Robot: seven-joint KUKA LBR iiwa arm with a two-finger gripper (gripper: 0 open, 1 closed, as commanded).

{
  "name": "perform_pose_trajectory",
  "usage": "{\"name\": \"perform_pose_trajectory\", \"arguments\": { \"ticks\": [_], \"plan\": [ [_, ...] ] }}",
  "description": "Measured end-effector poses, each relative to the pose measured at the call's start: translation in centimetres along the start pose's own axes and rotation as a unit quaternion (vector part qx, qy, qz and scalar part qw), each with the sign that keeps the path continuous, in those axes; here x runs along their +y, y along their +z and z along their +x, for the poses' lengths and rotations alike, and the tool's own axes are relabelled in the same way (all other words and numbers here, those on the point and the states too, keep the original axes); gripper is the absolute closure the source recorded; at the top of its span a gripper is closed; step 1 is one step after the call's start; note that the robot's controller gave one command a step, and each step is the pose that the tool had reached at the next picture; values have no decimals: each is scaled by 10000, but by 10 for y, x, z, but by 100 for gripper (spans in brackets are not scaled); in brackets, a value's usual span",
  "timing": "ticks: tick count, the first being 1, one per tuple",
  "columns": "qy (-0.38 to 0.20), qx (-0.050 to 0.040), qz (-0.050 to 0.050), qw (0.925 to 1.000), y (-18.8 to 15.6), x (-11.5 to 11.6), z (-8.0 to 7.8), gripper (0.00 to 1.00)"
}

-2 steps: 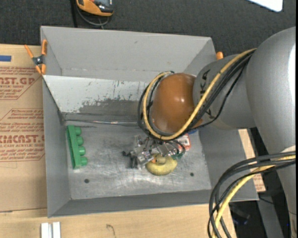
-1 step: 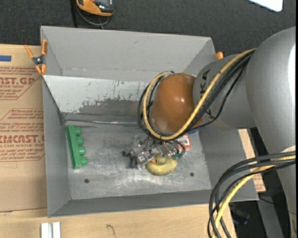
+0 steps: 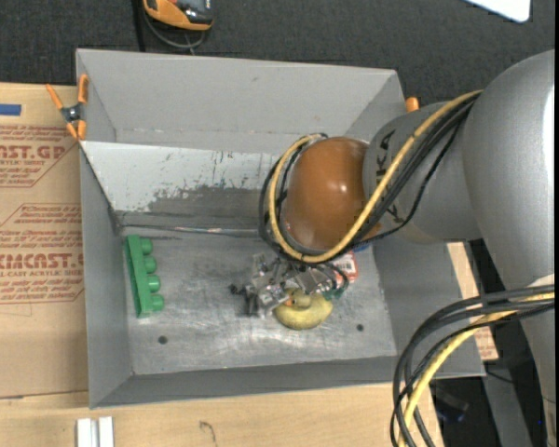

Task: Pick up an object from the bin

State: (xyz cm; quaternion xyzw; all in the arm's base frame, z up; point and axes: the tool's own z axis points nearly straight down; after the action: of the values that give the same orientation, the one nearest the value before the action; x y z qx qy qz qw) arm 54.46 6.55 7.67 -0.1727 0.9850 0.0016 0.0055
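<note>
Though the jaws are down close to the floor of the bin (image 3: 252, 354), right of its middle and toward the near wall, they show as a tangle of dark and metallic parts, and I cannot tell whether they stand wide or narrow; just below and to the right of them, touching or all but touching, lies a yellow rounded thing (image 3: 306, 316), lumpy like a small fruit, resting on the floor; whether it sits between the jaws or merely beside them I cannot tell; a small red-and-white thing (image 3: 348, 268) lies just to the right of the jaws, partly hidden under the wrist, and its kind cannot be made out; directly above the jaws sits the wrist's orange-brown domed cover (image 3: 321, 194), glossy, with yellow-and-black cables (image 3: 278, 189) looped round its left side and running back along the grey arm (image 3: 508, 156), which comes in over the bin's right wall; well apart from all this, by the left wall, a green studded block (image 3: 142, 276) lies long and narrow, its length running from the far side toward the near side, with its row of studs along its right side; the floor between the block and the jaws is scuffed bare metal.
</note>
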Motion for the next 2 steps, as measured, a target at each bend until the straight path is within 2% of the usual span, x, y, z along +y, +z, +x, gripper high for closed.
{"name": "perform_pose_trajectory", "arguments": {
  "ticks": [1,2],
  "plan": [
    [-1132,-22,-61,9936,-3,-46,-4,100],
    [-1132,-24,-62,9935,-3,-46,-4,100]
  ]
}}
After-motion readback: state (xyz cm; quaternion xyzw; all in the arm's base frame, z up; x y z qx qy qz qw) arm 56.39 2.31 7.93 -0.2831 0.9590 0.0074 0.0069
